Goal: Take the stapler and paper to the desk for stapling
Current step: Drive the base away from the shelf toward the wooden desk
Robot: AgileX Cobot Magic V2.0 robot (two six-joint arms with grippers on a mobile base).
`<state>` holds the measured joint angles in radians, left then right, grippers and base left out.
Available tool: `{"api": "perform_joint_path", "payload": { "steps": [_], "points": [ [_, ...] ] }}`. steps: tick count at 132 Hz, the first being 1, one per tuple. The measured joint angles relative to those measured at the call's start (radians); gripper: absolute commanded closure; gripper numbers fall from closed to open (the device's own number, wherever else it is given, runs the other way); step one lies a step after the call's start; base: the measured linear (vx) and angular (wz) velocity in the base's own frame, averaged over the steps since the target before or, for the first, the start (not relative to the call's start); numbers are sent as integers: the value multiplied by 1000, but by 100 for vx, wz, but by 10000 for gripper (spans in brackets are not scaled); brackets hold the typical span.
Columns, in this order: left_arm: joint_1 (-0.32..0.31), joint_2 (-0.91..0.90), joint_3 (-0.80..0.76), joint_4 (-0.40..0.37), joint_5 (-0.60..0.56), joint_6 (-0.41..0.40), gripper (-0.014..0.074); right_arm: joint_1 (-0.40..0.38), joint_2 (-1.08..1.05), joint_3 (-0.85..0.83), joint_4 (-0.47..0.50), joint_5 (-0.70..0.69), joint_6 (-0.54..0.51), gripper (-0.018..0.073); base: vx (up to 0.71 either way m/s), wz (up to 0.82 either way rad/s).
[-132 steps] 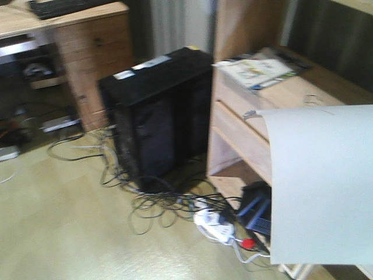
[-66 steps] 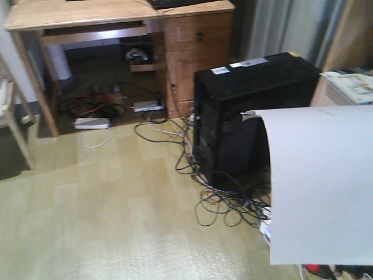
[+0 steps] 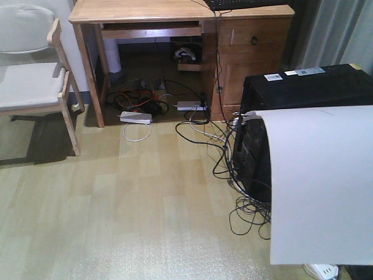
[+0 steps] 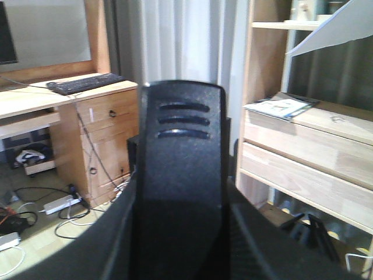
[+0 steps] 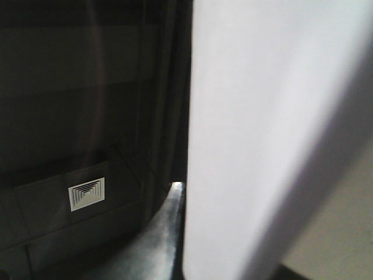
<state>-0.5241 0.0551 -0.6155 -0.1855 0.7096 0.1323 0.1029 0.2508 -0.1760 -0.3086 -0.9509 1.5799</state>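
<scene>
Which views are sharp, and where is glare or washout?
Front-facing view: sharp, light glare on the floor, paper evenly lit. Left wrist view: a black shape near the lens blocks the centre. Right wrist view: paper washed out white, the rest dark.

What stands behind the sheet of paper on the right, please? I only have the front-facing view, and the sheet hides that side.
Observer: The left wrist view shows a light wooden shelf unit behind the paper.
Operator: Thank you. Is anything lying on it?
Observer: A printed booklet lies flat on its upper ledge.
Operator: And what is closest to that camera?
Observer: A black moulded part with three slots fills the middle of the frame. I cannot tell what it is.
</scene>
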Motion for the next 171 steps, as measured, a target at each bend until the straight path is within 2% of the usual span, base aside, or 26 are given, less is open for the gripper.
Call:
{"api": "perform_joint_path", "payload": {
  "steps": [87, 171],
  "points": [
    [0, 0, 0, 0, 0, 0, 603, 0, 0, 0, 0, 0, 0, 565, 12, 9],
    [0, 0, 0, 0, 0, 0, 603, 0, 0, 0, 0, 0, 0, 565, 24, 4]
  ]
}}
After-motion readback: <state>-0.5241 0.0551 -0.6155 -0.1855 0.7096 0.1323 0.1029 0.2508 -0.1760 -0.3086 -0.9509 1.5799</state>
